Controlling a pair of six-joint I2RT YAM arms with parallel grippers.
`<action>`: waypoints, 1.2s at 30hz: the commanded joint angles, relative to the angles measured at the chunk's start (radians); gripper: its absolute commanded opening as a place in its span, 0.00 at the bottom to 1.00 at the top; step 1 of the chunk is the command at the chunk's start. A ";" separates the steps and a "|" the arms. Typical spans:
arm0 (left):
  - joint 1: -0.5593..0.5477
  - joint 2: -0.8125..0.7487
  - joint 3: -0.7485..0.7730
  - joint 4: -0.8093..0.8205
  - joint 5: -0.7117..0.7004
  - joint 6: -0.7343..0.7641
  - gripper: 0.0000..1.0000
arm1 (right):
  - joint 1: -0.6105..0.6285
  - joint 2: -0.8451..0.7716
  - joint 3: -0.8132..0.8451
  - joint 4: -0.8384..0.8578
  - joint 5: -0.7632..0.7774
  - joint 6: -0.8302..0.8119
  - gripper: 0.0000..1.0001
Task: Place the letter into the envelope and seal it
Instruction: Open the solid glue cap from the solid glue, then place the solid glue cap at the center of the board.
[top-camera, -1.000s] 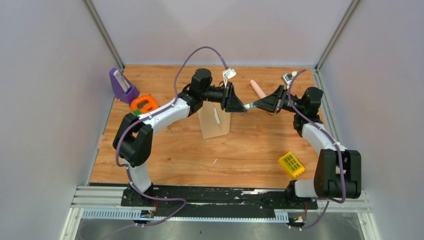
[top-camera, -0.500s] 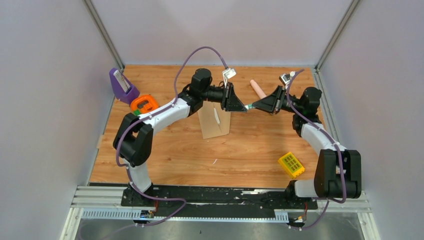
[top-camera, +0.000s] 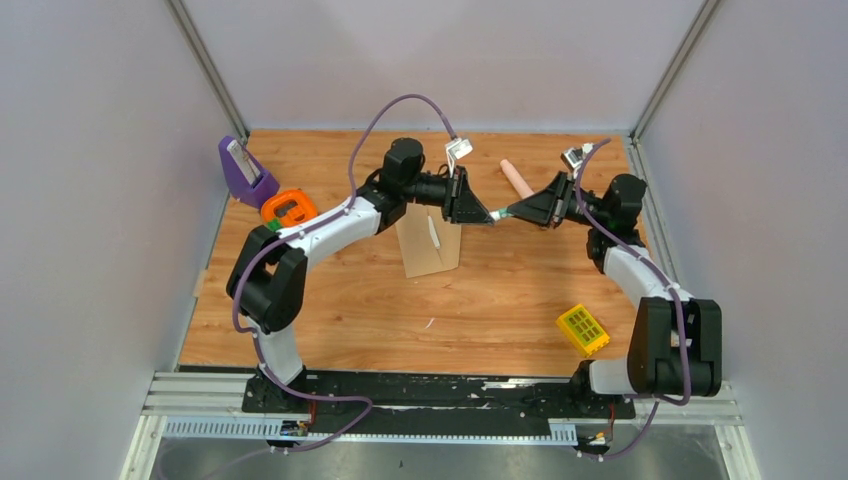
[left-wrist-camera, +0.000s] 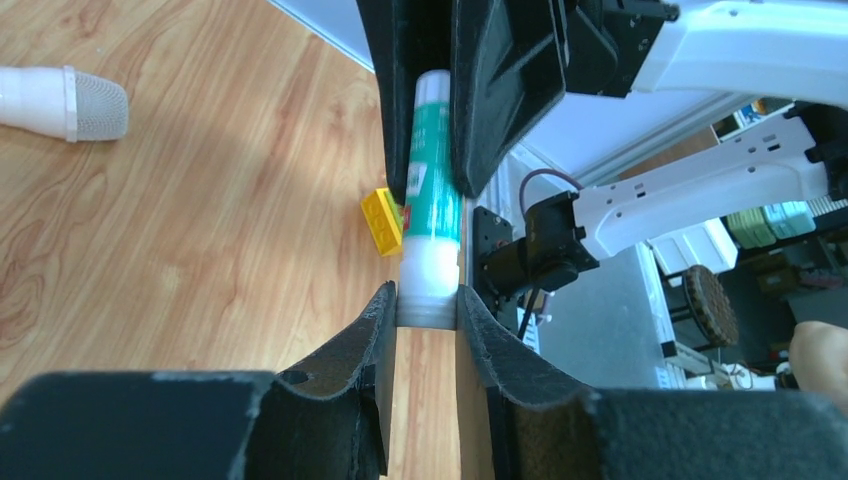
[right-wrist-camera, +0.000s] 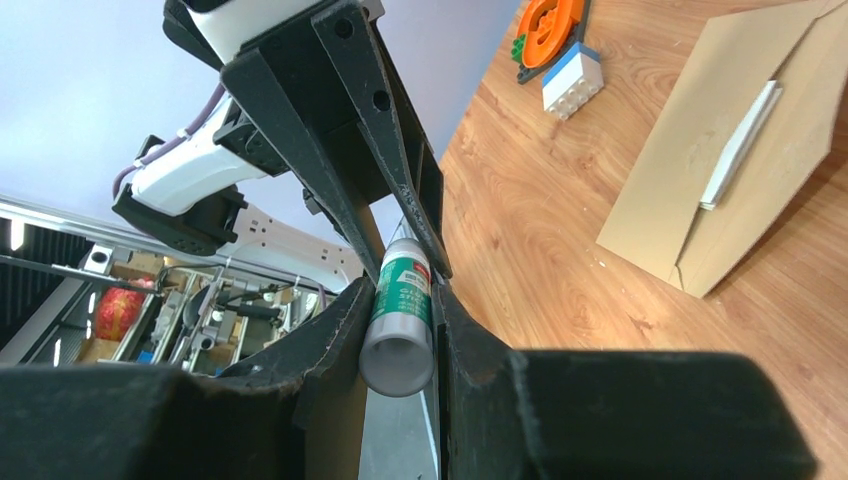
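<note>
A green-and-white glue stick (top-camera: 500, 213) hangs in the air between both grippers, above the table's back middle. My right gripper (right-wrist-camera: 398, 295) is shut on its grey bottom end. My left gripper (left-wrist-camera: 428, 300) has its fingertips pressed on both sides of the white cap of the glue stick (left-wrist-camera: 432, 200). The tan envelope (top-camera: 428, 240) lies flat on the wood under the left arm's wrist, with its pointed flap open. In the right wrist view the envelope (right-wrist-camera: 700, 190) shows a narrow pale strip of the letter (right-wrist-camera: 740, 145) at its mouth.
A purple holder (top-camera: 245, 172) and an orange tape measure (top-camera: 288, 208) sit at the back left. A pale pink cylinder (top-camera: 516, 178) lies at the back. A yellow brick (top-camera: 583, 330) rests near the right arm's base. A white brick (right-wrist-camera: 572, 80) lies beside the tape measure.
My left gripper's jaws have narrowed onto the glue stick's cap. Both grippers have stayed in place. The envelope has not moved.
</note>
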 joint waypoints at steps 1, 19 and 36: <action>0.001 -0.040 -0.033 0.001 0.023 0.056 0.05 | -0.102 0.019 0.031 0.061 -0.031 0.039 0.00; 0.152 -0.083 0.397 -1.364 -0.528 1.198 0.00 | -0.207 -0.100 0.113 -0.272 -0.015 -0.248 0.00; 0.069 0.032 0.296 -1.670 -1.211 1.556 0.02 | -0.210 -0.137 0.111 -0.304 -0.013 -0.288 0.00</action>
